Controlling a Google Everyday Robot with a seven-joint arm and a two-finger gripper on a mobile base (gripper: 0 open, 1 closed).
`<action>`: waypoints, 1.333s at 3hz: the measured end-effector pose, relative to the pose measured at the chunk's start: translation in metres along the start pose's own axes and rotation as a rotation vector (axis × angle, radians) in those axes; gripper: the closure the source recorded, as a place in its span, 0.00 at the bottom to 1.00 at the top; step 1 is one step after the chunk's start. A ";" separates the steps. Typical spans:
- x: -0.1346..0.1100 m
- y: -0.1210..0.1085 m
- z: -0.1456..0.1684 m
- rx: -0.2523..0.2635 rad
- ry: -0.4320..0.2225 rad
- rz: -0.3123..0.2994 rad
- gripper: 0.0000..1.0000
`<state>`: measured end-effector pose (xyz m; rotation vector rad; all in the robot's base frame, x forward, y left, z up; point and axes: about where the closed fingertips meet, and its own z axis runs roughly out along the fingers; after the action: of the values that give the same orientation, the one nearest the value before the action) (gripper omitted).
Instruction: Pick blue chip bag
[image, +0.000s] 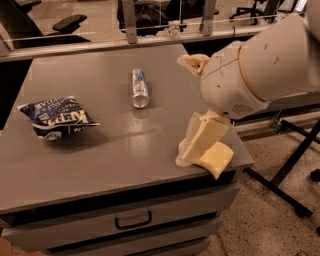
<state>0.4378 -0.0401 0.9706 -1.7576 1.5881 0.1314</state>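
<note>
Grey table (125, 150) with blue chip bag (59, 117), can (139, 88), sponge (218, 159); tool (192, 147) by sponge.

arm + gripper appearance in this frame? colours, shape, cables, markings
Arm: fat, rounded off-white shells, a thin tan seam ring, a small perforated patch on the joint; no cables or lettering visible. Gripper: cream, blocky, over the table's front corner, above the yellow sponge.

The blue chip bag (59, 117) lay flat near the left edge of the grey cabinet top (100, 160), its white lettering facing up. A slim silver-blue can (139, 88) lay on its side further back, well apart from the bag. At the front right corner sat a yellow sponge (220, 161). The gripper (197, 142) hung in front of it, under the arm's bulky white housing (260, 60), partly hiding it; whether they touched, I couldn't tell.
</note>
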 end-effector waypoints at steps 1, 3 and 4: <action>-0.003 -0.008 -0.006 0.028 -0.008 0.006 0.00; -0.005 -0.012 0.068 0.050 -0.117 -0.035 0.00; -0.017 -0.023 0.119 0.062 -0.175 -0.068 0.00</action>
<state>0.5016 0.0415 0.9047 -1.7009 1.3916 0.1958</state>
